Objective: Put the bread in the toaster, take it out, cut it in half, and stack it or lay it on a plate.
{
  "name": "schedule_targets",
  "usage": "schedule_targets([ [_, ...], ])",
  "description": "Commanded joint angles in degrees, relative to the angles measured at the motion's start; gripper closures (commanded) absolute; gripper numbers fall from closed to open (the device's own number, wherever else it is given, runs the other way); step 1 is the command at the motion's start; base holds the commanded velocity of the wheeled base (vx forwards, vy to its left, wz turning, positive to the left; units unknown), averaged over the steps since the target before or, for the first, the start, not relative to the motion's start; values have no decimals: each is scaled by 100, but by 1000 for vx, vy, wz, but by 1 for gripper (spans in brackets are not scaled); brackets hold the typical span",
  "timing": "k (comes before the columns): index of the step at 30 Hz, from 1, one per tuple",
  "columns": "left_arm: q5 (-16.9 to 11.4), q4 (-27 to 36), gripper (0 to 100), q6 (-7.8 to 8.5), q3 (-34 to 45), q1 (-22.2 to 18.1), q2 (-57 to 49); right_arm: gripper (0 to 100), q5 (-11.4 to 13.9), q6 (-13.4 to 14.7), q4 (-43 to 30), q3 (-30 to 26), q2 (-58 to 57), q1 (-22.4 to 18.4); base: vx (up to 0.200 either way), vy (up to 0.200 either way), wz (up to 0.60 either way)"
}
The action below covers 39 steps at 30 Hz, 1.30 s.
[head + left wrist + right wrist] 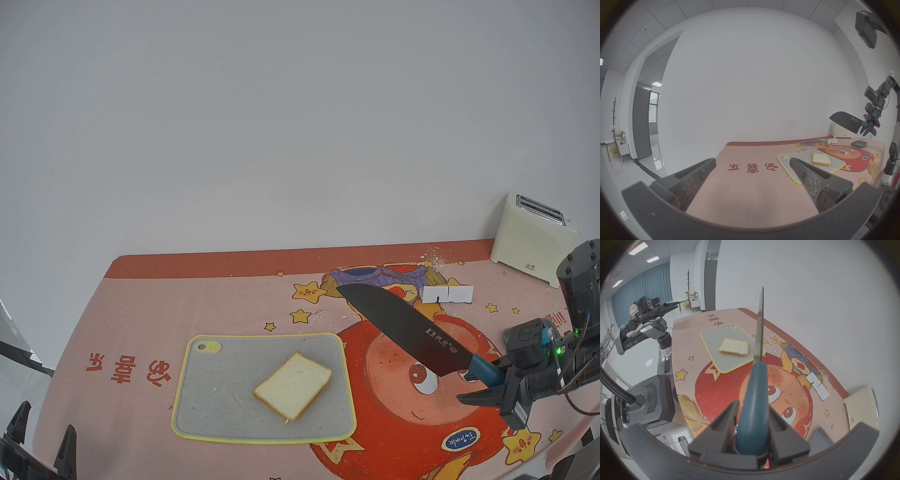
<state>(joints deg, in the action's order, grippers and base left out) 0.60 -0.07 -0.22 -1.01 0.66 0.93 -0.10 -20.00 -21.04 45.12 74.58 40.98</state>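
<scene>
A single slice of bread (292, 385) (821, 158) (733, 347) lies flat on the grey, yellow-rimmed cutting board (215, 400) (718, 333). My right gripper (484, 384) (753, 424) is shut on the blue handle of a black-bladed knife (406, 328) (758, 333) (848, 120). The knife hangs above the table to the right of the board, blade pointing back and left. The cream toaster (537, 237) (862, 408) stands at the table's far right corner. My left gripper (750, 178) (40, 437) stands open, low off the table's front left corner.
A small white block holder (447, 294) (817, 385) sits on the cartoon mat to the left of the toaster, with crumbs behind it. A dark tray (858, 143) lies near the table's right edge. The left end of the table is bare.
</scene>
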Motion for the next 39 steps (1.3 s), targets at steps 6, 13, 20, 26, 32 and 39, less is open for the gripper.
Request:
schedule_targets([
  [6,2,-1,0,-4,101,-4,-31,100,45,-417,-49,-91,-216,85,0,0,0],
  [13,2,-1,0,-4,101,4,-31,100,62,-452,-32,-196,-154,489,0,0,0],
  [20,19,-1,0,-22,101,4,-31,100,71,-390,39,-319,-146,709,0,0,0],
  [26,19,7,0,-4,101,4,-31,100,36,-364,417,-267,-58,683,0,0,0],
  [32,19,7,0,-13,101,4,-31,100,10,-162,408,-179,-5,727,0,0,0],
  [39,19,-1,0,-13,101,4,-31,100,98,295,-49,103,30,1184,0,0,0],
])
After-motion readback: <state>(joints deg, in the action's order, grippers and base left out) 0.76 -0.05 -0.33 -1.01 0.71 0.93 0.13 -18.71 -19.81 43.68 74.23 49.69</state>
